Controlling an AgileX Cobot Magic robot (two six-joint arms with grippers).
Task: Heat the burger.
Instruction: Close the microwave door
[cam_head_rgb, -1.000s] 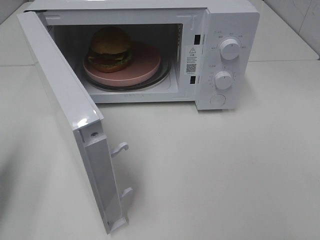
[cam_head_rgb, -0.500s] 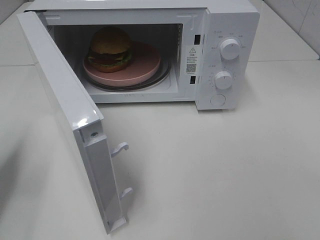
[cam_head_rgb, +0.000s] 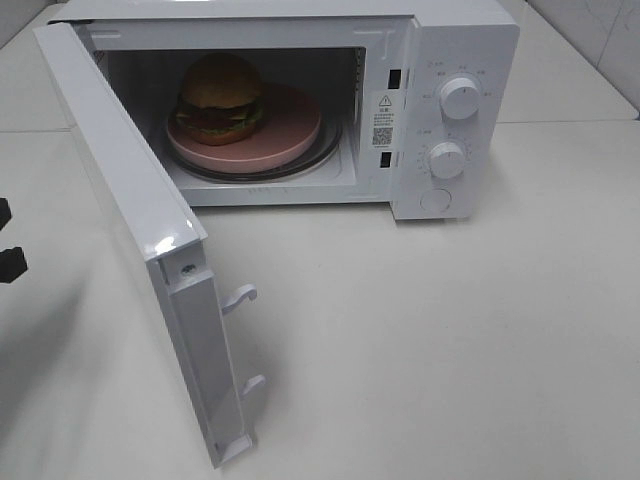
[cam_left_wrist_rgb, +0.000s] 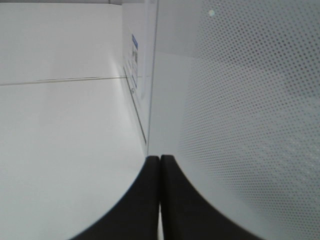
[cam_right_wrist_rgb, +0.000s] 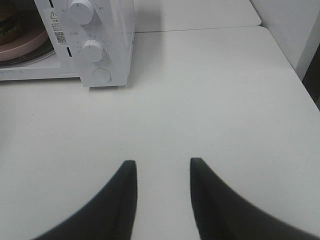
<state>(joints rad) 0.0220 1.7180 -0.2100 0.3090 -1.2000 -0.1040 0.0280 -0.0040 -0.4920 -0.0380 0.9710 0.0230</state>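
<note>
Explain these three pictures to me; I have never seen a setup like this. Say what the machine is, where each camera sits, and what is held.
This is a robot with two arms, each ending in a gripper, a two-fingered clamp. The wide picture comes from a camera mounted high, looking down on a white table. On it stands a microwave with its door swung open. Inside, the burger sits on a pink plate. The other two pictures come from cameras on the arms' wrists, so the black fingers show at the picture's edge. The left gripper is shut and empty, close to a dotted white panel, probably the door's outer side. The right gripper is open above the table, holding nothing, with the microwave's knobs ahead of it.
</note>
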